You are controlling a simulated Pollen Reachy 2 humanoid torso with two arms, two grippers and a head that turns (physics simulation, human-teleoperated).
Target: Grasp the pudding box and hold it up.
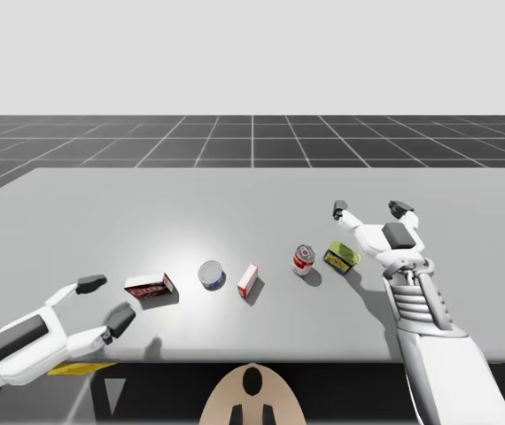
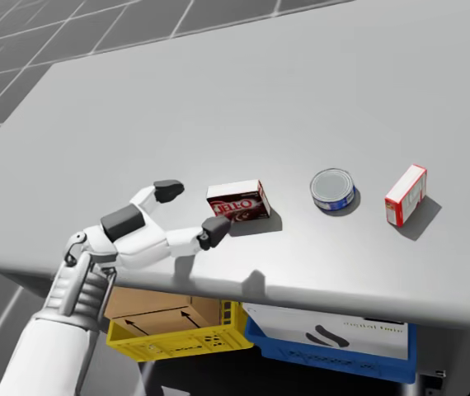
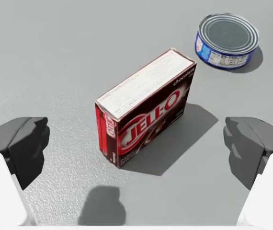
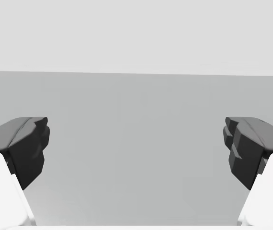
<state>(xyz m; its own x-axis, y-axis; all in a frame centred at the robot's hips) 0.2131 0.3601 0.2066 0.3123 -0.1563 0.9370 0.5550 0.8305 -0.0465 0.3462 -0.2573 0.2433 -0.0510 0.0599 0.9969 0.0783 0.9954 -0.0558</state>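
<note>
I am holding my left hand [image 1: 106, 301] wide open at the near left of the grey counter [image 1: 252, 195], its dark fingers spread. The dark red rectangular cardboard pudding box [image 1: 149, 288] is sitting on the counter just beyond them. The left wrist view is showing what the high view blurs: the box is standing on a long narrow side, turned at an angle, ahead of and between my fingers, with bare counter on both sides of it, so neither finger is touching it.

Moving right, a short round tin can with a blue side [image 1: 212, 275] is standing near the box. Next come a small red and white box [image 1: 248, 280] standing upright, a red and white can [image 1: 303, 260], and a flat yellow-green tin [image 1: 341, 258].

The head view is showing a yellow plastic crate [image 2: 177, 338] holding a brown cardboard box [image 2: 152, 309], and a blue bin [image 2: 334, 346], below the counter's near edge.

At the right, my right hand [image 1: 369, 209] is hovering wide open just beyond the yellow-green tin, gripping nothing; its wrist view is looking across bare counter.
</note>
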